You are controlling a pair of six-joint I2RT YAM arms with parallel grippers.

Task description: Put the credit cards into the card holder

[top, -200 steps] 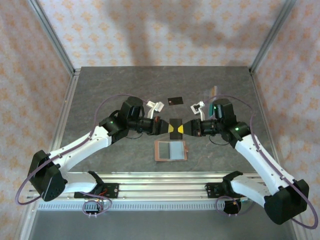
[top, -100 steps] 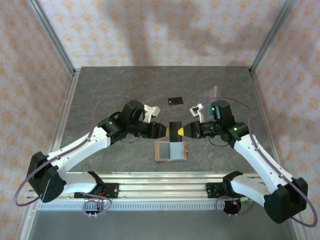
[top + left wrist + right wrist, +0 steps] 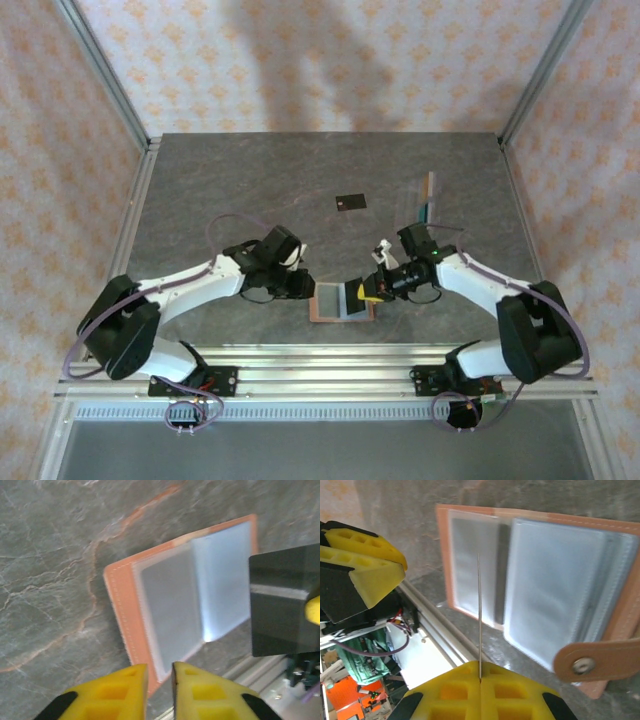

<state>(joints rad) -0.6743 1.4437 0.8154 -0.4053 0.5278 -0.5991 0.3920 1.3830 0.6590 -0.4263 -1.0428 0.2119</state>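
Note:
The orange card holder (image 3: 322, 310) lies open near the table's front edge, its clear sleeves (image 3: 170, 605) facing up. My right gripper (image 3: 364, 291) is shut on a black credit card (image 3: 479, 610), held on edge over the holder (image 3: 555, 585). In the left wrist view that card (image 3: 282, 605) hangs at the right, above the holder's right half. My left gripper (image 3: 160, 669) hovers at the holder's left edge (image 3: 308, 289), its jaws slightly apart with nothing between them. A second black card (image 3: 350, 202) with a white mark lies further back. Teal and red cards (image 3: 427, 198) rest at the back right.
The metal rail (image 3: 330, 360) runs along the table's front edge just below the holder. The holder's snap tab (image 3: 590, 662) sticks out on its right side. Frame posts (image 3: 105, 75) stand at the back corners.
Both grippers dropped from mid-table to the holder near the front edge. The left gripper let go of the black card; the right one took it and holds it, now over the sleeves.

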